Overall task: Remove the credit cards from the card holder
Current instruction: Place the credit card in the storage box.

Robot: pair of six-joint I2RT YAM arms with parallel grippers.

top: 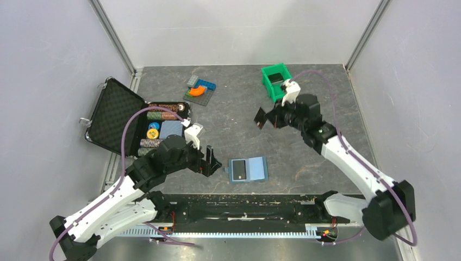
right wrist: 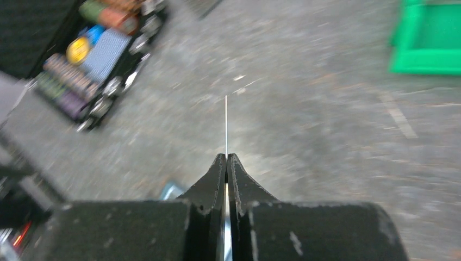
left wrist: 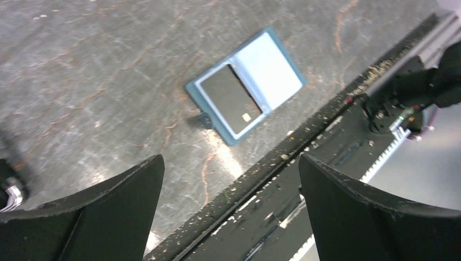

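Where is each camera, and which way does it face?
Top: above and behind, looks down at the table; left arm, right arm show.
Left wrist: looks down between open jaws at the wallet holding one card.
Right wrist: looks along shut jaws pinching another card edge-on, toward case and bin.
Shared: wallet, top and left wrist; case, bin, top and right wrist.

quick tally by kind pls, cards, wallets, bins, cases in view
credit cards: 2, one in the card holder, one pinched in the right gripper; a dark shape in the bin may be a third, cannot tell
card holder: 1
green bin: 1
black case: 1
total: 5
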